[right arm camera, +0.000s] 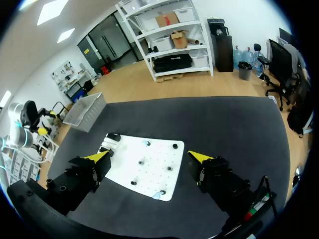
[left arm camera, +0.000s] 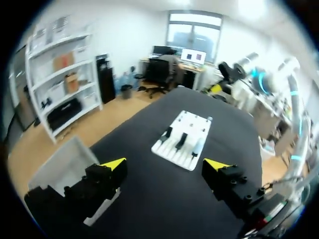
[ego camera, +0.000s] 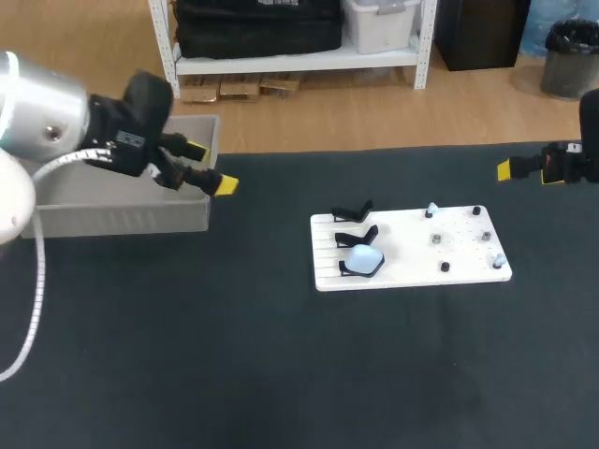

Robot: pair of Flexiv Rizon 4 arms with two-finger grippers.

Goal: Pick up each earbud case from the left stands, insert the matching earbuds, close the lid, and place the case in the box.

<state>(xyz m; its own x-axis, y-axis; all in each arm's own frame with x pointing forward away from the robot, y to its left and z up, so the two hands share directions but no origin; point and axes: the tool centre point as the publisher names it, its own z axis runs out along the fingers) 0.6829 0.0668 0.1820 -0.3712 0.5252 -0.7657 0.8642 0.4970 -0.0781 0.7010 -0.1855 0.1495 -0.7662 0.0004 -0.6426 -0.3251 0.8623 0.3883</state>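
- L gripper (ego camera: 211,168) hangs by the right end of the grey box (ego camera: 122,220), fingers spread wide, nothing btwn them; its wrist view looks along the desk (ego camera: 281,374) toward the white board (ego camera: 402,251)
- R gripper (right arm camera: 148,158) is at the desk's far right side, also wide open & empty, well apart from the board
- Task's thing: one pale-blue earbud case (ego camera: 363,261) sits on the nearest stand, on the board's left part; the two black stands (ego camera: 353,211) behind it are bare. Lid open or shut: can't tell
- Two small pale-blue bits, prob. the earbuds (ego camera: 431,210), sit on pegs on the board's right part, one at the far edge, one at the near right corner
- Box contents hidden by the L arm, can't say what's inside
- Step in hand, as I read it: fetch the only case on a stand w/ the L gripper
- Doing it well: come down over the case from above, fingers across its narrower sides so the tips don't catch the stand; keep them wide till they're either side, then close gently. Shell looks smooth & rounded, likely to slip if pinched off-centre
- Lift straight up before going sideways; the next stand is just beside it, easy to knock
- Hold the case w/ its opening toward the R arm; the earbuds are tiny, so they need a slow, centred pinch
- Risk: board may not be fixed to the desk, so a bump could shift it
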